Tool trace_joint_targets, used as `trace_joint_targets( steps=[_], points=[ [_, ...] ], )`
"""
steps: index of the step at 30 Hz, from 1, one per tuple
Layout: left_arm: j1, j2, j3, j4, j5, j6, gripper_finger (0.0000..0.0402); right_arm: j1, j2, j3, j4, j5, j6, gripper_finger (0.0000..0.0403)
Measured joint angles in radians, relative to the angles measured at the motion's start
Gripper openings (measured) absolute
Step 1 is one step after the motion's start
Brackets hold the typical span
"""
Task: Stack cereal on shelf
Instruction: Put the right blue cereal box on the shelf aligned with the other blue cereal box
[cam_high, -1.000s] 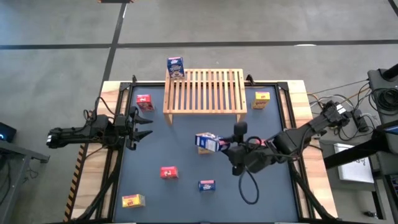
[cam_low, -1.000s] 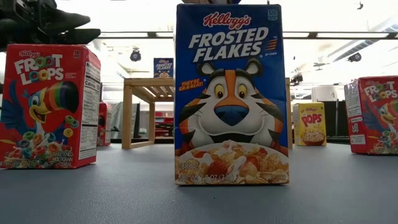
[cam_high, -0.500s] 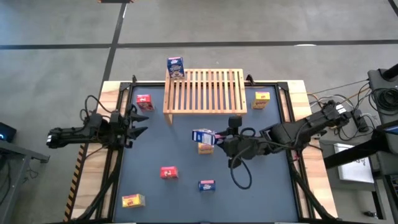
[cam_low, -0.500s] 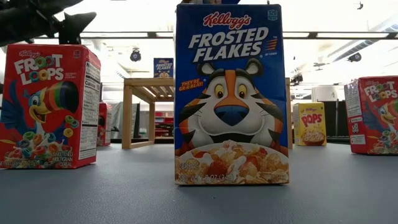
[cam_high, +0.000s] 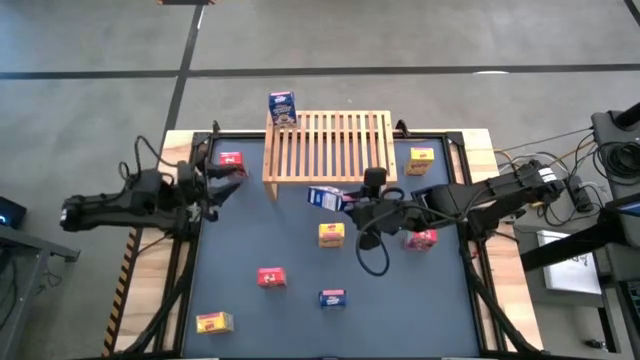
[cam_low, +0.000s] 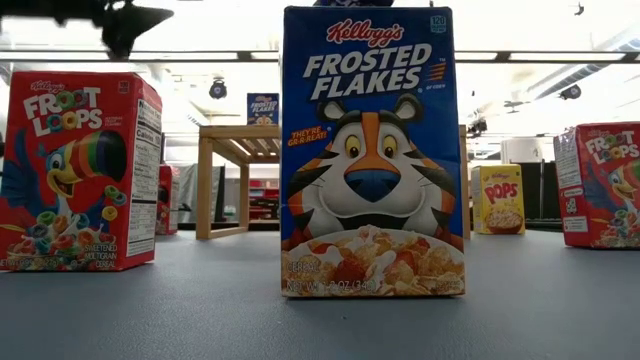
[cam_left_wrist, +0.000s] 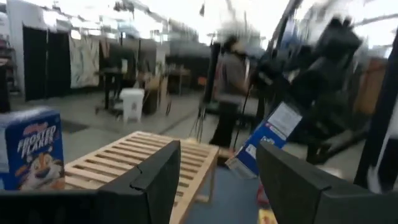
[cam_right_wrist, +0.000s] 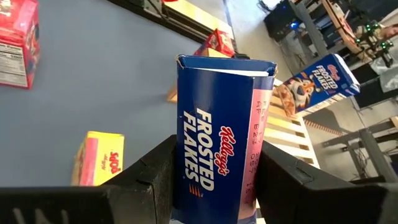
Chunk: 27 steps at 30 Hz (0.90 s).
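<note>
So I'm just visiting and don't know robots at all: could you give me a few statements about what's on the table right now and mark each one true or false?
1. The right gripper holds a blue cereal box. True; its jaws are shut on the box in the right wrist view.
2. That held box already rests on the shelf. False; it hangs just in front of the shelf's front edge.
3. One blue box stands at the shelf's back left corner. True.
4. The left gripper also holds a box. False; its jaws are open and empty, near a red box.
5. A yellow box sits on the table below the held box. True.
</note>
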<state>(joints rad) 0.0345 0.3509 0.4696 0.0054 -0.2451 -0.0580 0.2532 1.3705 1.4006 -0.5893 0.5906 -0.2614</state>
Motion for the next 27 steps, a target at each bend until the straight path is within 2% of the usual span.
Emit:
trace_joint_targets(
  steps=[4, 9, 14, 20, 27],
  points=[
    [0.0, 0.23, 0.206, -0.177, 0.0, 0.078, 0.0194, -0.026, 0.0, 0.0, 0.027, -0.006, -0.009, 0.0166],
    [0.0, 0.506, 0.461, -0.366, 0.03, 0.219, 0.0194, -0.07, 0.0, 0.0, 0.048, -0.075, -0.016, 0.0166],
    [0.0, 0.725, 0.694, -0.458, 0.049, 0.313, 0.0198, -0.101, 0.0, 0.0, 0.044, -0.076, -0.016, 0.0166],
    [0.0, 0.943, 0.921, -0.656, 0.047, 0.337, 0.0245, -0.111, 0.0, 0.0, 0.044, -0.076, -0.017, 0.0166],
    [0.0, 1.098, 1.064, -0.734, 0.058, 0.343, 0.0309, -0.11, 0.0, 0.0, 0.041, -0.076, -0.019, 0.0166]
  ],
)
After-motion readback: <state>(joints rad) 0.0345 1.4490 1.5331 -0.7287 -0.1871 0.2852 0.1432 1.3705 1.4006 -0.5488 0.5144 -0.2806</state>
